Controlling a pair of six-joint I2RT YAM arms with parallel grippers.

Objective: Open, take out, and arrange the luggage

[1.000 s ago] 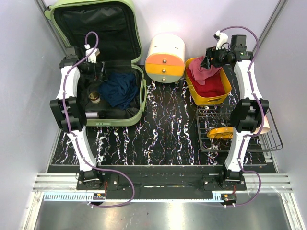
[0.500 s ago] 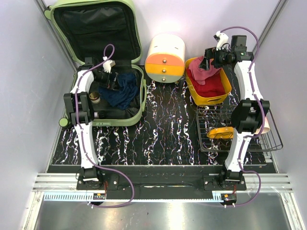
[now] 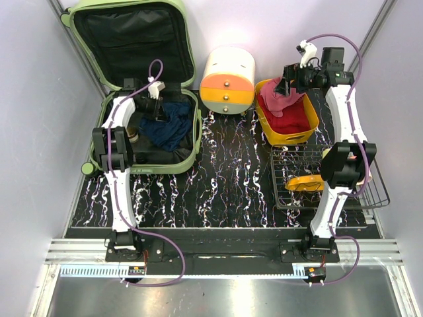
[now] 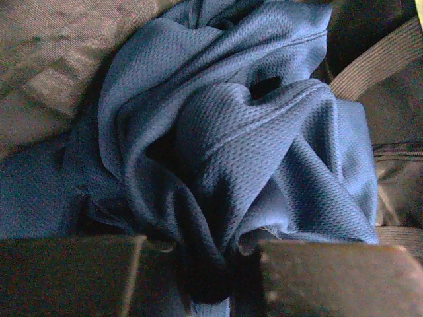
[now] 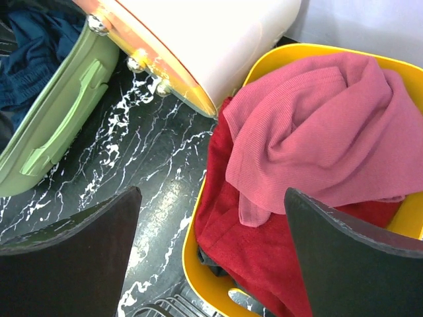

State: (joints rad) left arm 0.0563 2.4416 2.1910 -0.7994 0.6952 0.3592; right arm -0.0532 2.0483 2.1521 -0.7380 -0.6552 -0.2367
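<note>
Navy mesh cloth [image 4: 251,165], pinched in left gripper [image 4: 201,243], inside luggage [image 3: 125,36]; right gripper [image 5: 211,193] spread over yellow bin [image 5: 291,49].

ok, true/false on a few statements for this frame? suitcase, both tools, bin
1. The suitcase is open. True.
2. The blue cloth lies between the fingers of the left tool. True.
3. The right tool grips the pink cloth. False: it is open above the cloth, holding nothing.
4. The bin is empty. False: pink and red cloth lie in it.
5. The drawer box stands between suitcase and bin. True.
</note>
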